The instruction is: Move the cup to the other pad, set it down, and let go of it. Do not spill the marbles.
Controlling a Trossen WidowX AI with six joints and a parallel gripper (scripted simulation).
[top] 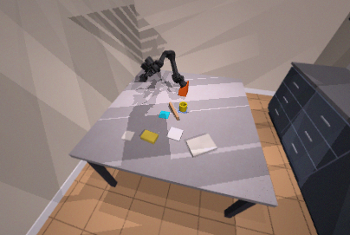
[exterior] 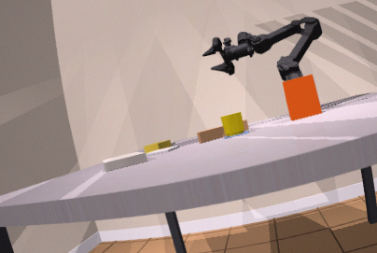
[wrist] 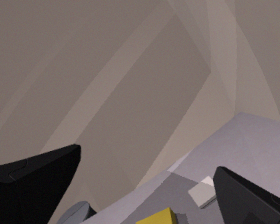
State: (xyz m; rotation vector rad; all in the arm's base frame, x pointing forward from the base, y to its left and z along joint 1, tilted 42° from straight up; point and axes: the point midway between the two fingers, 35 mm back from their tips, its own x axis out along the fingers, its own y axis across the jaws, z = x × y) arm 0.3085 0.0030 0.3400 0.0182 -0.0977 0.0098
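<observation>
Standing wide apart, the fingers of the end effector (top: 185, 85) (exterior: 207, 62) (wrist: 149, 159) are released, with nothing between them, well above the desk (top: 217, 184) (exterior: 201, 193) (wrist: 241, 132). Below them, the yellow cup (top: 183, 107) (exterior: 232, 123) sits upright on a blue pad (top: 184, 112) (exterior: 243, 133), towards the robot's edge of the desk. Its marbles are too small or hidden to tell.

A low approach could clip the orange block (top: 184, 89) (exterior: 302, 97), which stands tall between the cup and that edge, or the wooden bar (top: 174, 111) (exterior: 211, 134) just beside the cup. A finger landing on the rim, or a crooked grip, would probably tip the cup and spill the marbles; so would a quick swing or an early release. The white square (top: 175, 133) looks the likeliest target, though I cannot be sure; the yellow block (top: 149, 136) (exterior: 158, 147) (wrist: 158, 218) and thick pale slab (top: 201, 145) (exterior: 125, 161) flank it, leaving less room for error.

Bands of light and shadow cross the grey surface and plain walls, making edges harder to read. Beyond the desk's right edge, a dark cabinet (top: 299, 116) stands on orange floor tiles.
</observation>
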